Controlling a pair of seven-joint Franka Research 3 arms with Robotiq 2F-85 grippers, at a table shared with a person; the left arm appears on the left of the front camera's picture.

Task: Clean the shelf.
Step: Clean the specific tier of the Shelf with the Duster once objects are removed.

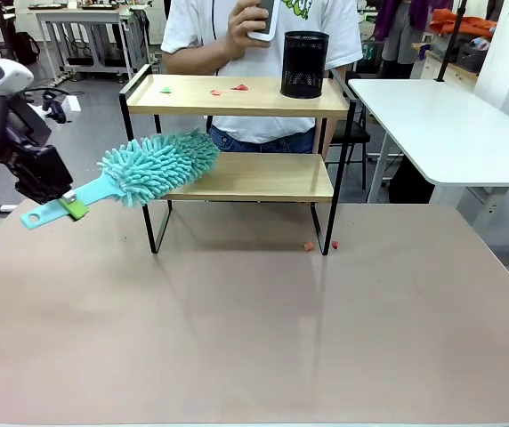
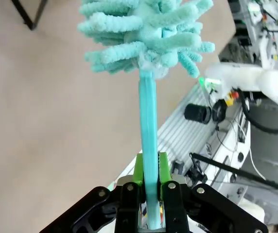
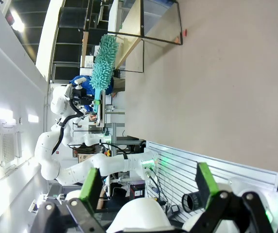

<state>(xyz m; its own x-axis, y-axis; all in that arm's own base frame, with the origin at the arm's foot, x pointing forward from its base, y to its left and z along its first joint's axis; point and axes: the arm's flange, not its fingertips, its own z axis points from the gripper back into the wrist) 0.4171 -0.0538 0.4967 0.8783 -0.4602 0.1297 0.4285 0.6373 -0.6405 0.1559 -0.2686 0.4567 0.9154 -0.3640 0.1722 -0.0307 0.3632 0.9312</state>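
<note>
The shelf (image 1: pixel 263 100) stands at the table's far side, two wooden boards in a black frame. Small red and green scraps (image 1: pixel 239 87) lie on its top board, beside a black mesh cup (image 1: pixel 304 64). My left gripper (image 1: pixel 69 206) is shut on the handle of a teal fluffy duster (image 1: pixel 161 165), whose head reaches the left end of the lower board. In the left wrist view the green pads (image 2: pixel 164 167) clamp the duster handle (image 2: pixel 147 121). My right gripper (image 3: pixel 148 187) is open and holds nothing, far from the shelf (image 3: pixel 129 46).
A person stands behind the shelf holding a phone (image 1: pixel 265 22). Two red scraps (image 1: pixel 309 245) lie on the table by the shelf's right front leg. A white table (image 1: pixel 450 124) stands at the right. The beige tabletop (image 1: pixel 254 329) lies in front of the shelf.
</note>
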